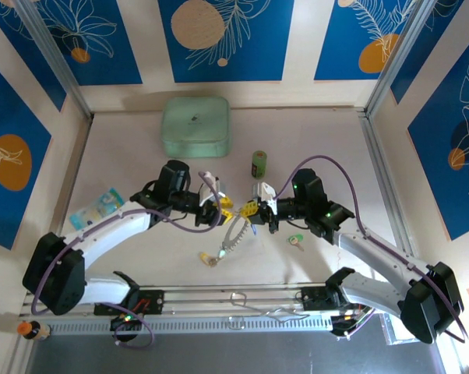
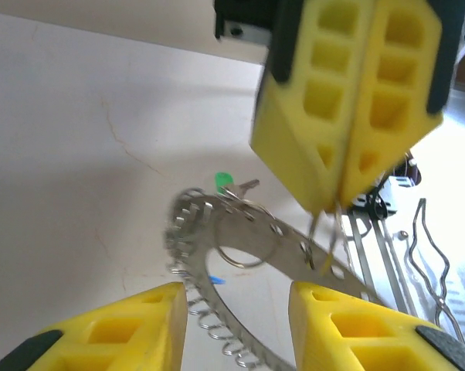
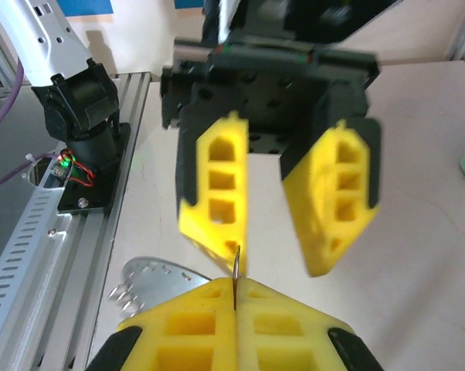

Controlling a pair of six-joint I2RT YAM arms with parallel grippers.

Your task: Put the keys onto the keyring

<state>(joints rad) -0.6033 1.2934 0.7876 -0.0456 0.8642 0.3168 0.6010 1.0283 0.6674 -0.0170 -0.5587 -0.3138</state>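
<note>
While the right gripper (image 2: 334,202) is clenched on a thin wire of the keyring (image 2: 248,243), the left gripper (image 3: 275,255) faces it with jaws parted and nothing between them, so the hoop hangs from one narrow pinch. Keyring sits mid-table between the two grippers, slanting from the pinch down toward the near rail (image 1: 219,300), its low end well above the table (image 1: 125,156). Small yellowish and blue bits at that low end look like keys (image 1: 213,257); too small to tell whether they are threaded. One green-headed key (image 1: 297,240) lies loose on the table just beside the right arm (image 1: 375,257), apart from the hoop. Main risk, as I judge it: the wire twists or slides in the foam pads (image 3: 194,332), because the hoop's weight hangs well off to one side of the grip. If the left gripper closes without a clean line on the wire, it may nudge the hoop and swing it, or clamp the beaded edge instead. Any keys riding the hoop could then slip toward an open end and drop. Second risk: the right arm sweeps the loose green-headed key out of reach.
</note>
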